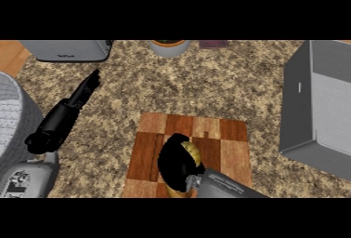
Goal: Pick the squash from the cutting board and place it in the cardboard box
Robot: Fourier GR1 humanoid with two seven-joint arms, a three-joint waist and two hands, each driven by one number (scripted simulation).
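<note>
One squash (192,155), one cutting board (188,153), one grey box (322,111) at right. My right hand (177,162) curls round the squash low on the board; my left hand (68,111) rests straight-fingered at left

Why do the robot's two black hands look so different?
The robot's right black hand is curled over the yellow squash on the wooden cutting board; the left black hand holds nothing. The right hand's fingers bend round; the left's point straight up the speckled stone counter. Both are black on grey forearms.
</note>
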